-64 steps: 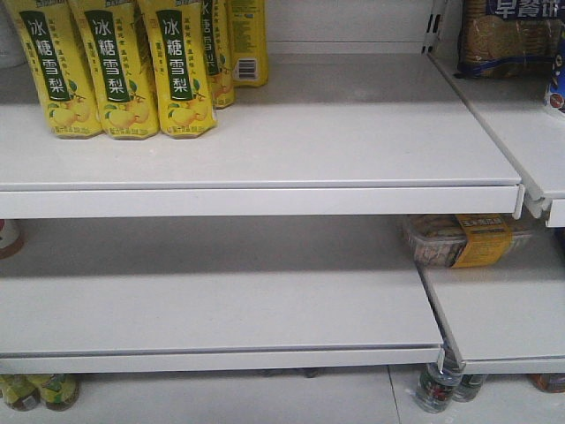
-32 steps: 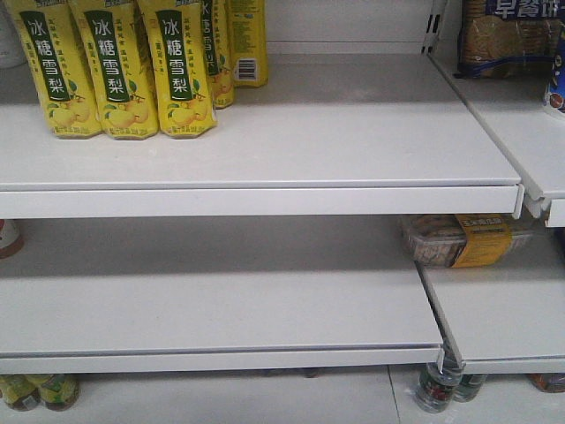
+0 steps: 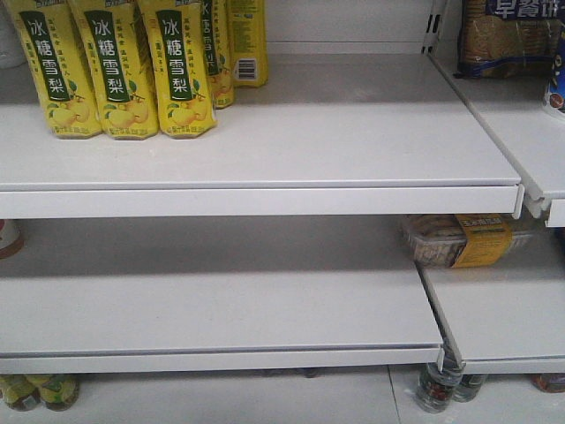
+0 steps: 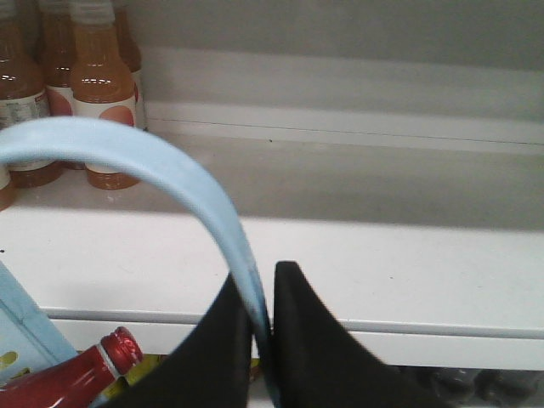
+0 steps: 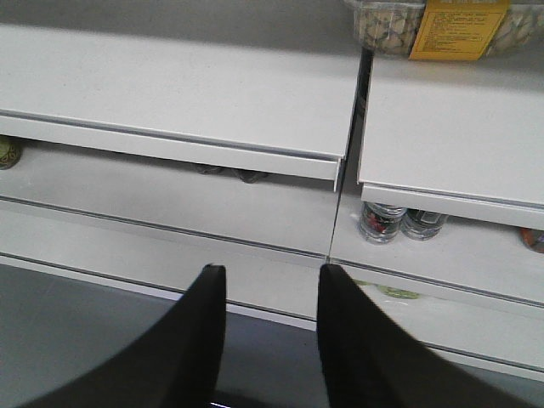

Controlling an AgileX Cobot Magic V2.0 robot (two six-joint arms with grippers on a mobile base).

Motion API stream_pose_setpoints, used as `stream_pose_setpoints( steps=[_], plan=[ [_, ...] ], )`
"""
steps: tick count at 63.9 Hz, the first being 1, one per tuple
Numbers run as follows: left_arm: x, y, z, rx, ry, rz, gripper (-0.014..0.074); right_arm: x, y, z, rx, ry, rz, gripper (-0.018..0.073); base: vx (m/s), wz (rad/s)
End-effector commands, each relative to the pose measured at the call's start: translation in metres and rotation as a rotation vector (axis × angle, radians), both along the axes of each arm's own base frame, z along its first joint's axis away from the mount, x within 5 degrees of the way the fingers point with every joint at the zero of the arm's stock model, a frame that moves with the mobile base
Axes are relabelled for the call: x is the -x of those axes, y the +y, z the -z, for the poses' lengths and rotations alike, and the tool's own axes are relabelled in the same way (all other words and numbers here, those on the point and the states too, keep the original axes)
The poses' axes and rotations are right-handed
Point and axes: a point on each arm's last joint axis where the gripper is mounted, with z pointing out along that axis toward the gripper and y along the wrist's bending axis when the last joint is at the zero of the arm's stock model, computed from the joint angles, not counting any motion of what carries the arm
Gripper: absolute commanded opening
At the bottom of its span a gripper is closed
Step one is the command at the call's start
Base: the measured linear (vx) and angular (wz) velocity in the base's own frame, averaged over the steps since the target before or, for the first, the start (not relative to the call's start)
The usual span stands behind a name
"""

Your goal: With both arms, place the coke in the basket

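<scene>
Left gripper (image 4: 262, 327): jaws pinched together on the pale blue handle (image 4: 161, 174) of the basket (image 4: 30, 327); the strap arcs up and left from the pinch point.
Right gripper (image 5: 270, 319): jaws apart, nothing between them; it points at the lower shelf (image 5: 178, 93) and the dark floor.
Coke (image 4: 72, 382): red-capped bottle lying at a slant at the lower left of the left wrist view, just beside the blue basket wall and below the handle. It appears to be inside the basket, though the rim is cut off by the frame edge.
Front view: neither arm nor the basket shows; only white shelves (image 3: 265, 141), yellow bottles (image 3: 115, 71) at upper left and a snack tray (image 3: 459, 238) at right.
Step in hand: judged as carrying the loaded basket, with the placing likely finished.
Doing it well: maintain the pinch on the strap, which is thin and may slide through the fingers. Lift or lower vertically and slowly so the basket does not swing and roll the bottle.
Clearance: hold the basket off the shelf edge (image 4: 408, 327) directly ahead.
Right arm: hold it away from the shelves.
</scene>
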Motion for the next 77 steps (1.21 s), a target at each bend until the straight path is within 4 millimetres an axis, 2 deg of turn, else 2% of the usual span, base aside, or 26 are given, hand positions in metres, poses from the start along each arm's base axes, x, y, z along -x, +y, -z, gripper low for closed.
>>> stream_pose_setpoints(
  steps=[1, 43, 54, 60, 67, 75, 77],
  plan=[
    [0.001, 0.0, -0.026, -0.094, -0.197, 0.015, -0.0006, -0.003, 0.0, -0.011, -0.014, -0.066, 0.008, 0.0255, 0.0, 0.0],
    [0.001, 0.0, -0.026, -0.095, -0.197, 0.016, -0.0006, -0.003, 0.0, -0.01, -0.013, -0.065, 0.008, 0.0255, 0.0, 0.0],
    [0.001, 0.0, -0.026, -0.095, -0.197, 0.016, -0.0006, 0.001, -0.005, -0.011, 0.006, -0.129, 0.04, 0.0251, 0.0, 0.0],
    [0.001, 0.0, -0.026, -0.095, -0.197, 0.016, -0.0006, 0.002, -0.007, -0.003, -0.014, -0.222, 0.091, 0.0204, 0.0, 0.0],
    [0.001, 0.0, -0.026, -0.095, -0.197, 0.016, -0.0006, 0.0, -0.01, 0.017, -0.028, -0.319, 0.151, 0.0104, 0.0, 0.0],
    [0.001, 0.0, -0.026, -0.095, -0.197, 0.016, -0.0006, -0.003, -0.013, 0.024, -0.061, -0.505, 0.23, -0.0013, 0.0, 0.0],
    [0.001, 0.0, -0.026, -0.095, -0.197, 0.016, -0.0006, -0.004, -0.014, 0.026, -0.06, -0.537, 0.254, -0.0015, 0.0, 0.0]
  ],
)
